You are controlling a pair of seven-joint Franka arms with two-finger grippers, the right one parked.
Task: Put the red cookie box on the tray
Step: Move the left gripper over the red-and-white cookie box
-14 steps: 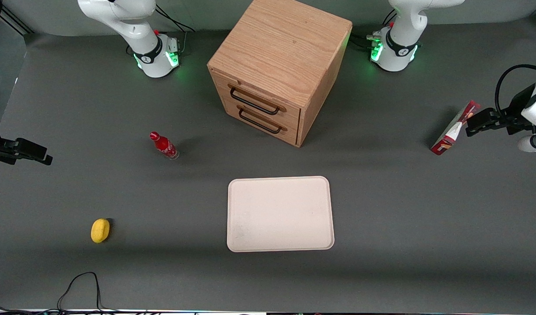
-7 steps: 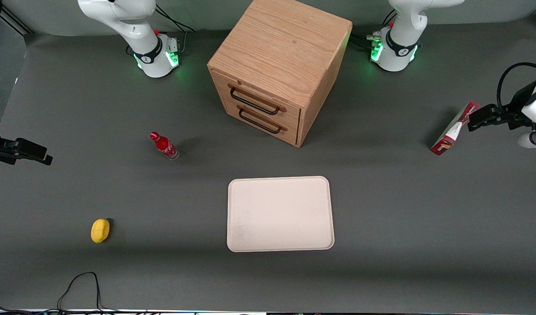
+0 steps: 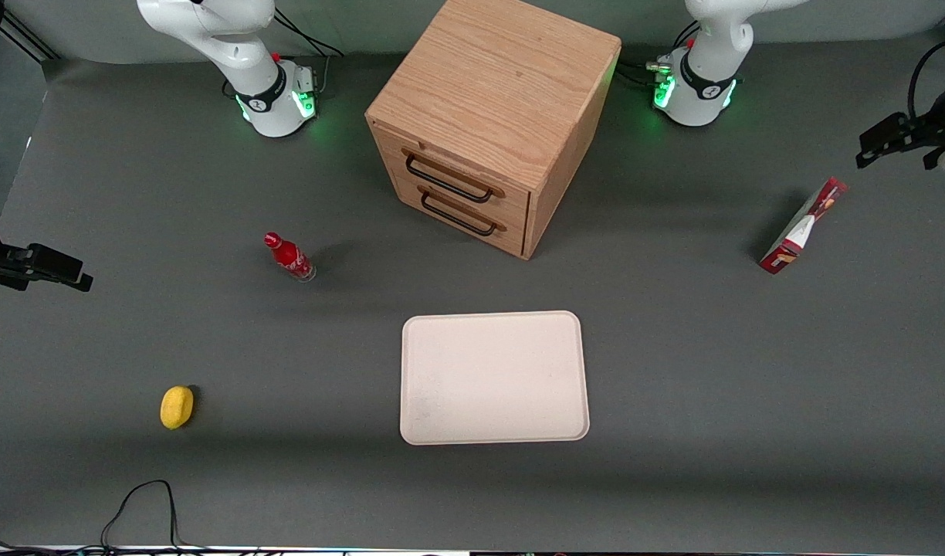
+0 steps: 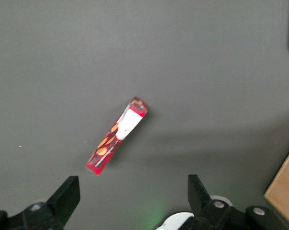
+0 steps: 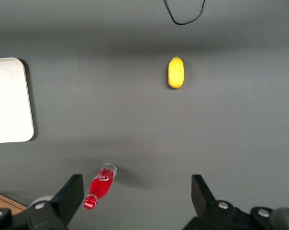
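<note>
The red cookie box (image 3: 803, 225) stands on a thin edge on the grey table, toward the working arm's end; in the left wrist view the box (image 4: 118, 135) shows its red edge with white and orange print. My left gripper (image 3: 874, 145) hangs above the table, farther from the front camera than the box and apart from it. It is open (image 4: 132, 191), with only bare table between the fingers. The cream-white tray (image 3: 494, 378) lies flat with nothing on it, nearer the front camera than the drawer cabinet.
A wooden two-drawer cabinet (image 3: 488, 116) stands mid-table between the arm bases. A small red soda bottle (image 3: 289, 257) and a yellow lemon-like object (image 3: 177, 406) sit toward the parked arm's end. A black cable (image 3: 140, 502) loops at the near edge.
My gripper was right beside the box's upper end; it has drawn away, moving farther from the front camera. The box stays where it stood.
</note>
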